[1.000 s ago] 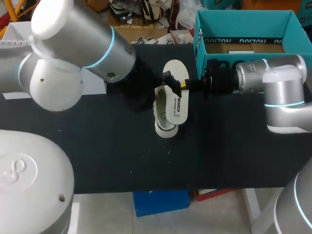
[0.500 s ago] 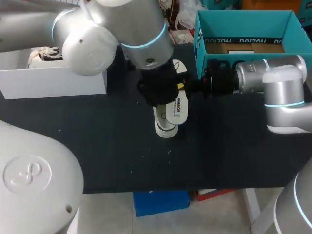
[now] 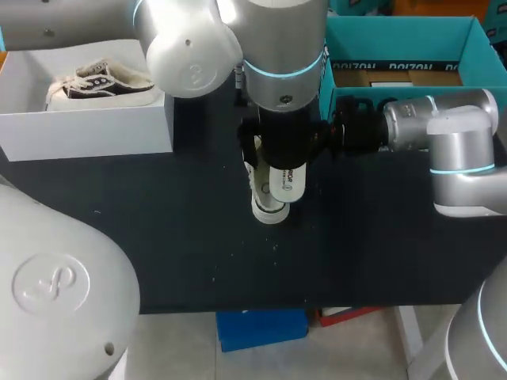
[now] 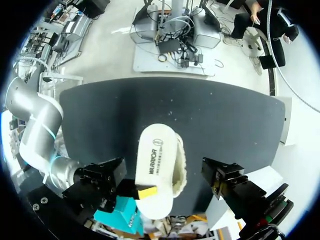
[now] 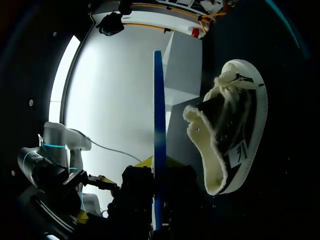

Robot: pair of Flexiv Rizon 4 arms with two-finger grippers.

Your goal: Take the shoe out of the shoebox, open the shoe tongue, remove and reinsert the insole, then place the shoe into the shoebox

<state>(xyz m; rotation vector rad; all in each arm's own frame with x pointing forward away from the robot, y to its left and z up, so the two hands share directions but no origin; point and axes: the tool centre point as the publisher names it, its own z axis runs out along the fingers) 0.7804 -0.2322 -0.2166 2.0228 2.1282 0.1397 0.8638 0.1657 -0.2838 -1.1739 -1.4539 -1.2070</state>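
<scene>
A black canvas shoe (image 5: 230, 145) with white fleece lining lies on the dark table (image 3: 158, 237). In the head view its white heel and part of its open inside show beside and below the insole. My right gripper (image 5: 159, 200) is shut on the white insole (image 4: 155, 165), holding it over the shoe. In the right wrist view the insole (image 5: 159, 130) appears edge-on. My left gripper (image 4: 162, 177) hangs open directly above, jaws wide on either side of the insole and touching nothing. In the head view my left arm (image 3: 281, 71) covers the toe end and my right fingertips.
A white box (image 3: 87, 127) at the back left holds a second black shoe (image 3: 99, 79). A teal shoebox (image 3: 400, 36) stands at the back right, behind my right arm (image 3: 444, 131).
My left arm has turned, and its open gripper hangs over the shoe and insole. My right arm has kept still with the insole.
</scene>
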